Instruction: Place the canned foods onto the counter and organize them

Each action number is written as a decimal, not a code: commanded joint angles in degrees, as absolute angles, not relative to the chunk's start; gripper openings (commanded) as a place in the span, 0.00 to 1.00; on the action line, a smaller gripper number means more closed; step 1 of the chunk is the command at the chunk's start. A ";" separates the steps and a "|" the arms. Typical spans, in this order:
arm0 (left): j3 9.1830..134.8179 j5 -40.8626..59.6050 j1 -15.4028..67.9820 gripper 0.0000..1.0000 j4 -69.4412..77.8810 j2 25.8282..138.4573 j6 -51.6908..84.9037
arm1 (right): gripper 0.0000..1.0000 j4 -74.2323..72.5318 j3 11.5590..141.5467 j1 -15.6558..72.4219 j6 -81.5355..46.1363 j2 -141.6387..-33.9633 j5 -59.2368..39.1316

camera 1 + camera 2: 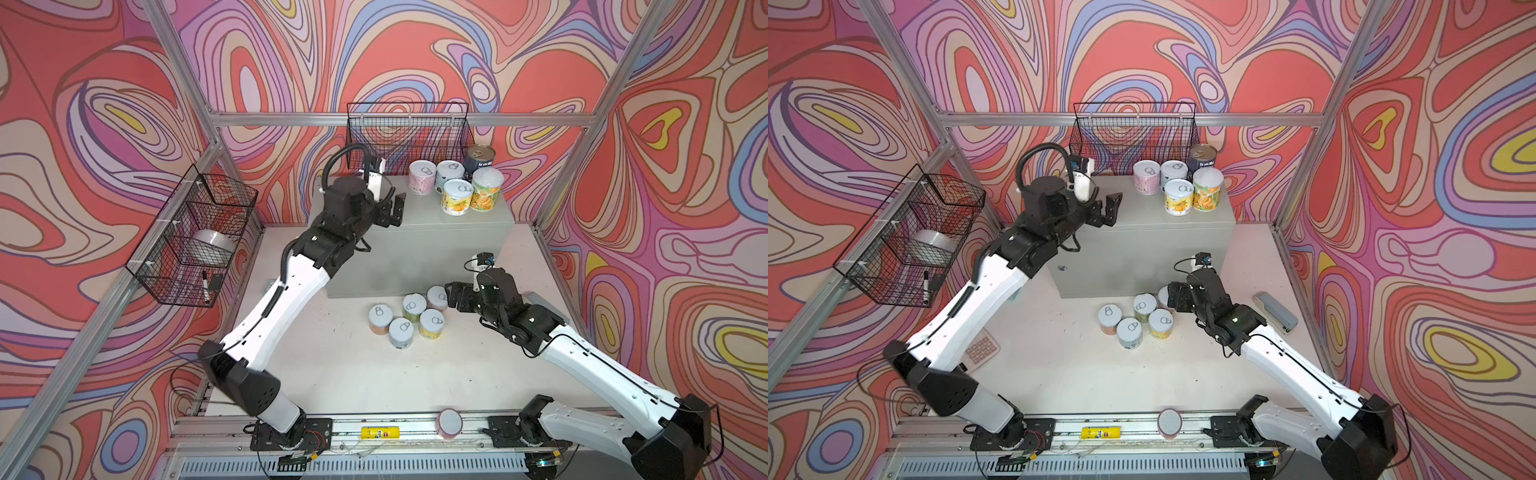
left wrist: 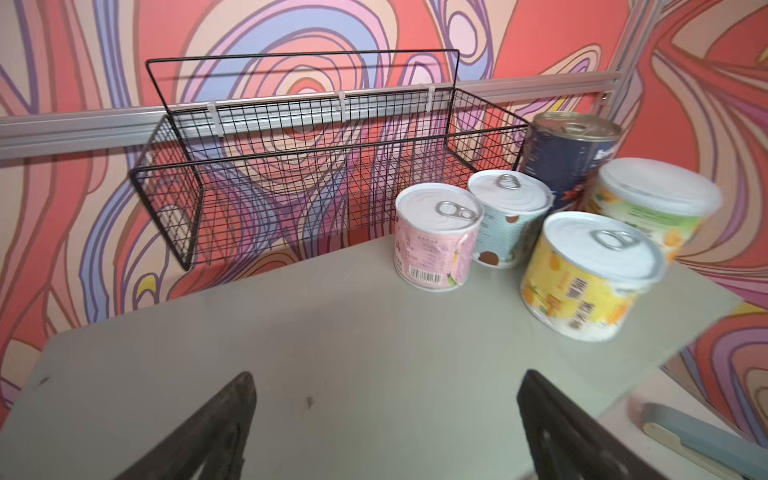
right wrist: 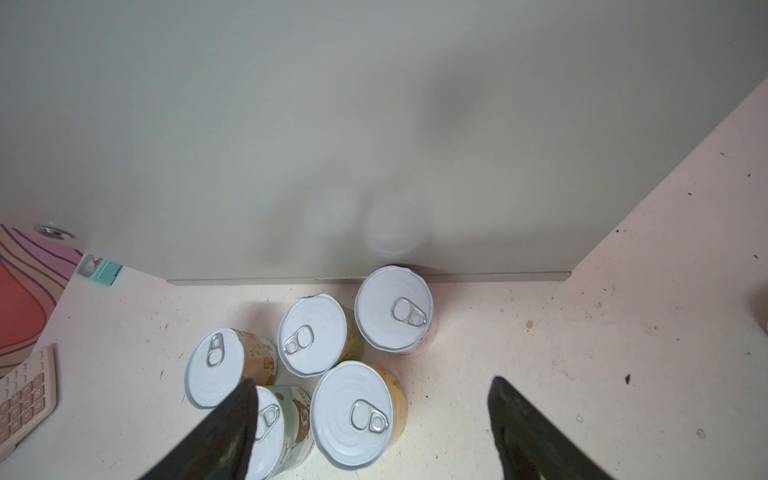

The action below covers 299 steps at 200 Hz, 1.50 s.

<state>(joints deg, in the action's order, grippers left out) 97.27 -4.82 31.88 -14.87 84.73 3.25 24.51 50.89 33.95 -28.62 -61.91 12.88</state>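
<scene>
Left gripper [image 2: 386, 374] wide, empty, over the counter [image 1: 424, 212]; right gripper [image 3: 372, 379] spread, empty, above 5 packed cans [image 3: 311, 332] before the counter. A descending finger could topple neighbours.

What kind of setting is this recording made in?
Likely a staged robot test cell, not a kitchen: silver aluminium frame rails, swirl-printed backdrop walls, and a light-grey metal box cabinet serving as counter.
</scene>
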 commanded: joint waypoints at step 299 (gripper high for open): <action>24.15 -14.54 55.95 0.99 10.74 59.35 26.21 | 0.93 13.30 29.88 35.75 -41.22 -61.62 4.66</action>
